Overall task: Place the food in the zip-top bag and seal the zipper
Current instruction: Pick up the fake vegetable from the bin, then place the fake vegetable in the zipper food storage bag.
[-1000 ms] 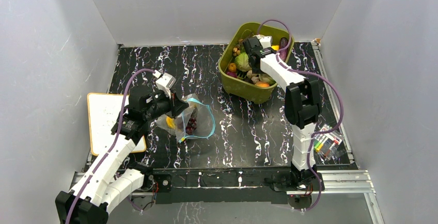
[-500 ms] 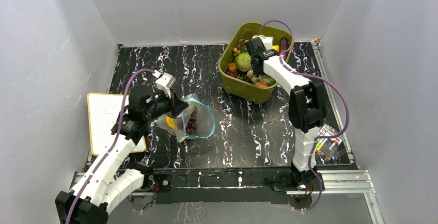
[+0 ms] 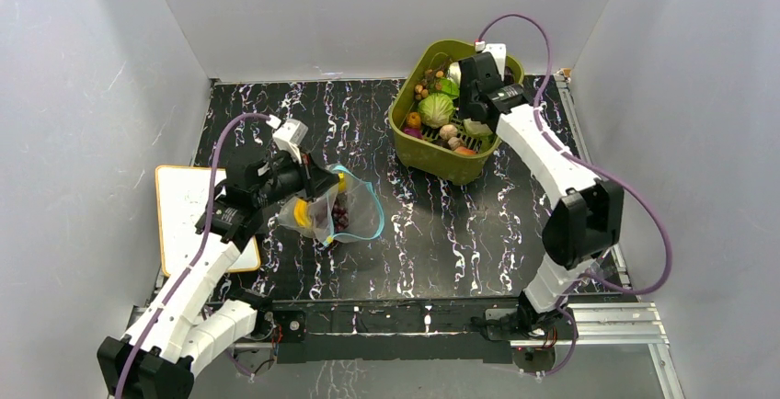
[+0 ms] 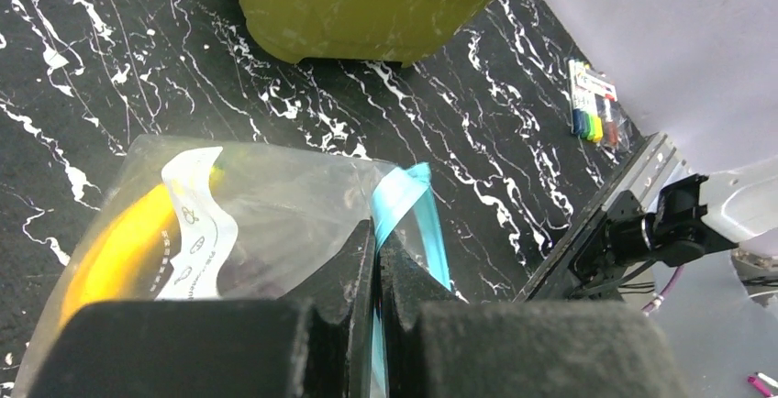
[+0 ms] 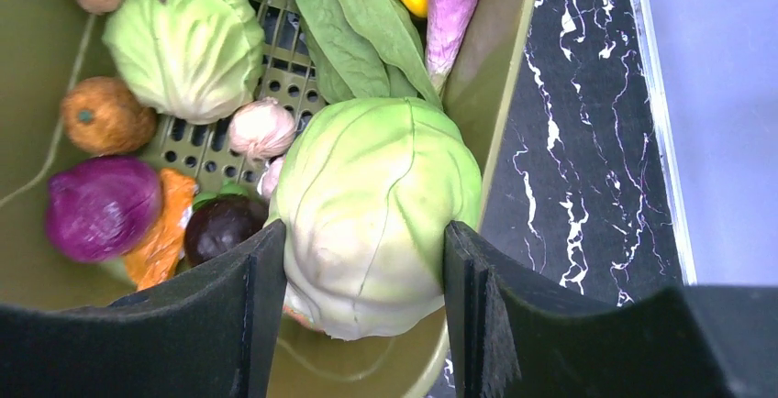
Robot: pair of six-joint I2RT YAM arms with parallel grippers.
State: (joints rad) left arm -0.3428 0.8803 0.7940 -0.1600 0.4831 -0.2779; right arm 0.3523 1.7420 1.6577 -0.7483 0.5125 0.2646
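My right gripper (image 5: 362, 247) just rose over the olive tub (image 3: 432, 158), upper right, and now hugs a pale cabbage (image 5: 376, 178) half-open; my left gripper (image 4: 376, 244) is pinched shut on the zip-top bag (image 3: 361, 220), centre-left, waiting.

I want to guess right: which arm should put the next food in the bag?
The right. The right fingers grip a green cabbage at the tub. The left fingers are shut on the bag's blue edge, busy holding it.

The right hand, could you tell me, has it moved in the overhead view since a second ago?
Yes. The right hand has risen at the green tub's right side, where it grips a cabbage.
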